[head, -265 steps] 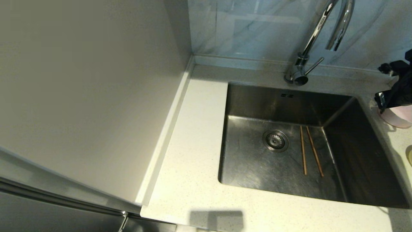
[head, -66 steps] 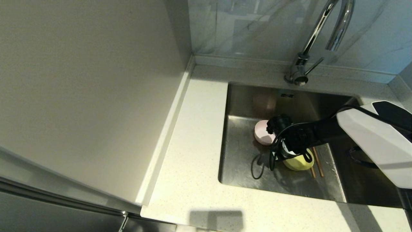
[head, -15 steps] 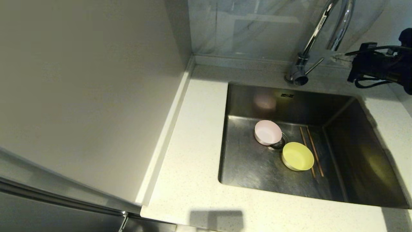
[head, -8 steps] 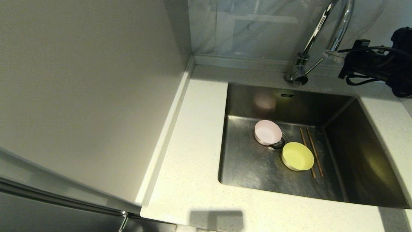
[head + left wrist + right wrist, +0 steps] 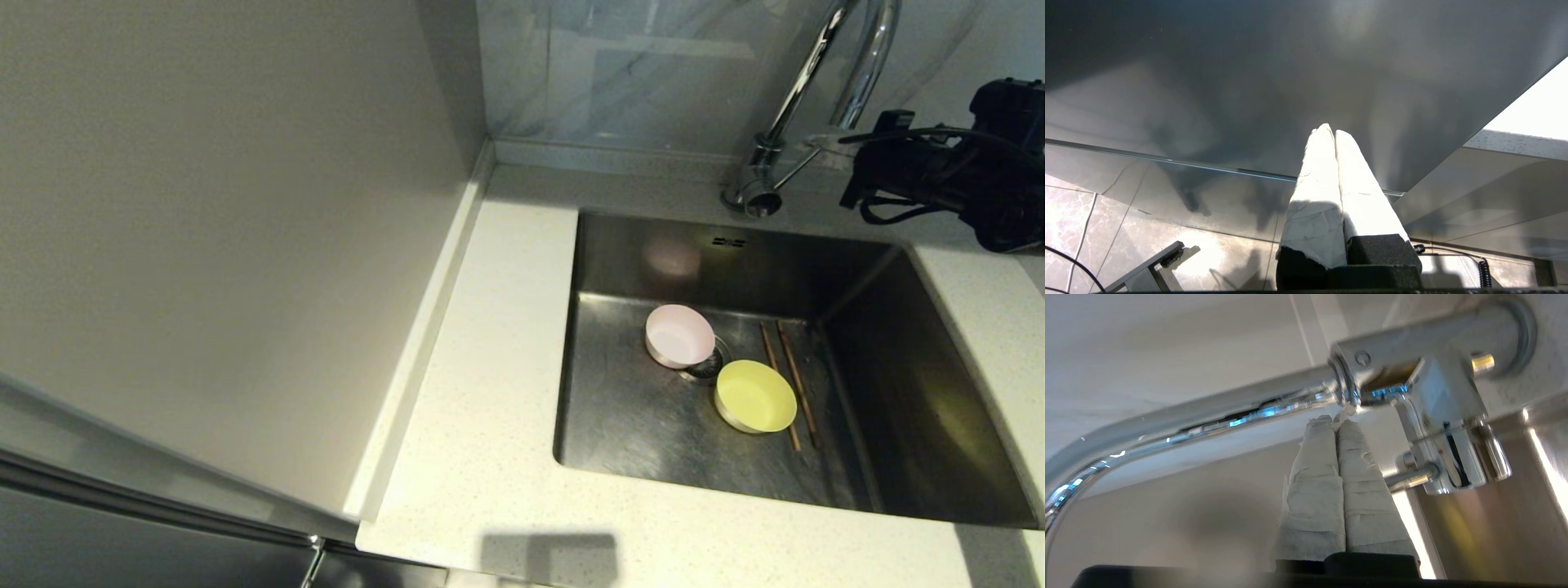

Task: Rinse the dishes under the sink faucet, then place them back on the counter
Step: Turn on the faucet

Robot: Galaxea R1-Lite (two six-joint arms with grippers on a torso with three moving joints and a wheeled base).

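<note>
The pale pink bowl [image 5: 679,336] and the yellow bowl [image 5: 756,396] sit upright on the floor of the sink [image 5: 637,408], the pink one beside the drain. The chopsticks [image 5: 797,382] lie side by side just right of the yellow bowl, which partly covers them. The chrome faucet [image 5: 812,69] rises at the back edge, with its thin lever handle [image 5: 796,167] pointing right. My right gripper [image 5: 810,142] hovers shut and empty just above the lever's tip. In the right wrist view its fingertips [image 5: 1336,421] almost touch the faucet neck [image 5: 1249,408], with the lever [image 5: 1410,479] beside them.
The speckled counter [image 5: 490,392] surrounds the sink. A tall pale cabinet side [image 5: 229,245] stands at the left and a marbled wall panel [image 5: 620,73] at the back. My left gripper [image 5: 1329,132] is parked shut, low beside a dark panel, above floor tiles [image 5: 1167,245].
My right gripper has moved left along the back of the counter, closing in on the faucet's lever. The bowls and chopsticks are now together in the sink, where only the chopsticks lay before.
</note>
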